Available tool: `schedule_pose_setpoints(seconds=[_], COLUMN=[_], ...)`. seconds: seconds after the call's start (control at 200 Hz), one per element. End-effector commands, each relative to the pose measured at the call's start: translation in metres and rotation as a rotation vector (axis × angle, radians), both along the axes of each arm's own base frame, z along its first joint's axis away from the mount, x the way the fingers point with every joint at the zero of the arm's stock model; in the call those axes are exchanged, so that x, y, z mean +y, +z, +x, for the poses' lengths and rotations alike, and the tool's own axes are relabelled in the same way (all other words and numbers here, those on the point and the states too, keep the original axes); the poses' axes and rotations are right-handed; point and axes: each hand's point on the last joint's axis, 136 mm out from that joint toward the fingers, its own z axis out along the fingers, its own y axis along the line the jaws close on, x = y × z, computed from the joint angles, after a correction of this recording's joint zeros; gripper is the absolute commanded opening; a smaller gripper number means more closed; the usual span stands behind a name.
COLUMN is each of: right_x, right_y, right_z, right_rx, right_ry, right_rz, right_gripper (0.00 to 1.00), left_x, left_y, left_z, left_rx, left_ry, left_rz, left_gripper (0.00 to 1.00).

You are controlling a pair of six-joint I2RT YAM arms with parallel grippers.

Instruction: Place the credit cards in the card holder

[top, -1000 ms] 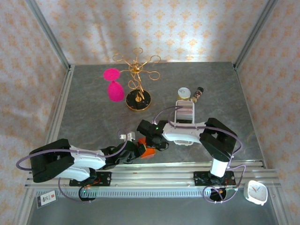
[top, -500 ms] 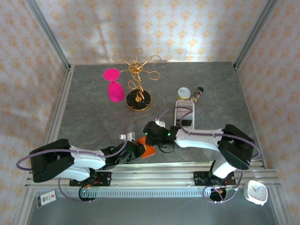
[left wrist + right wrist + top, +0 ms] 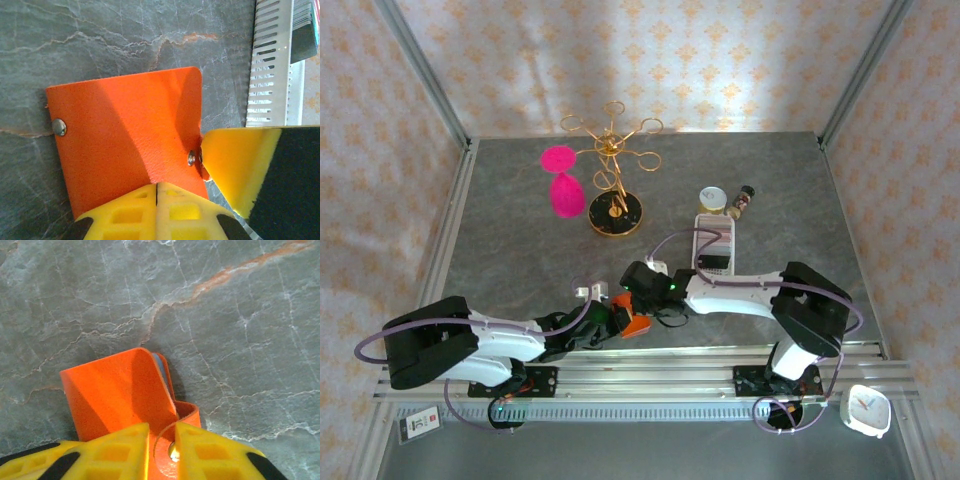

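Fingers of your left arm (image 3: 159, 201) are pressed flat together, with no gap between them, clamped on the near edge of the card holder (image 3: 125, 130). Your right fingers (image 3: 179, 436) stand a little apart, and the holder's small snap tab lies beneath them, its metal stud showing between them, so they do not grip the tab. In the left wrist view, one right finger touches the same tab at the holder's right edge.

You have the card holder folded over, orange outside up, lying on the grey marbled surface (image 3: 520, 240). A second metal stud shows at its left edge in the left wrist view. From the right wrist view, a thin grey-blue lining peeks out along its folded far edge. In the top view the card holder (image 3: 636, 326) lies near the front of the surface, between the two arms, with both sets of fingers meeting over it.

Your credit cards (image 3: 303, 32) stand upright in the slots of the white tray (image 3: 272, 65), which lies just beyond the holder and apart from it. Farther back you can see a gold wire stand (image 3: 613, 205) on a black base.
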Motion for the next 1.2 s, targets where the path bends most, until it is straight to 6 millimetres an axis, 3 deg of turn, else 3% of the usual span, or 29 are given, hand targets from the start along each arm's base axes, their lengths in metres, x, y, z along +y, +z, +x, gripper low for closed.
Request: schedule_pose_setpoints(seconds=[0.0,0.205,0.355,0.546,1.196], right_x=[-0.0033,-0.003,-0.0082,-0.006,-0.0025], right_y=[-0.0007,0.0024,0.0029,0.0032,0.006], right_z=[0.0019,0.0041,0.0035,-0.0012,0.0009], right_rx=[-0.017,-0.028,-0.028,-0.022,-0.038], right_ry=[-0.001,-0.002,0.001,0.027,0.03], right_rz=[-0.053,-0.064,-0.099,-0.114,-0.128], right_gripper=[0.17,0.13,0.31,0.32,0.09], left_x=[0.0346,0.034,0.0344,0.0338,0.0328], left_y=[-0.0502,-0.0503,-0.0503,-0.0506,-0.0506], left_z=[-0.0281,-0.028,-0.0282,-0.0282,-0.0283], left_rx=[0.129,0.13,0.13,0.13,0.131], left_ry=[-0.028,-0.03,-0.029,-0.029,-0.033], left_rz=[0.19,0.191,0.19,0.188,0.186], left_gripper=[0.0,0.0,0.0,0.0,0.0])
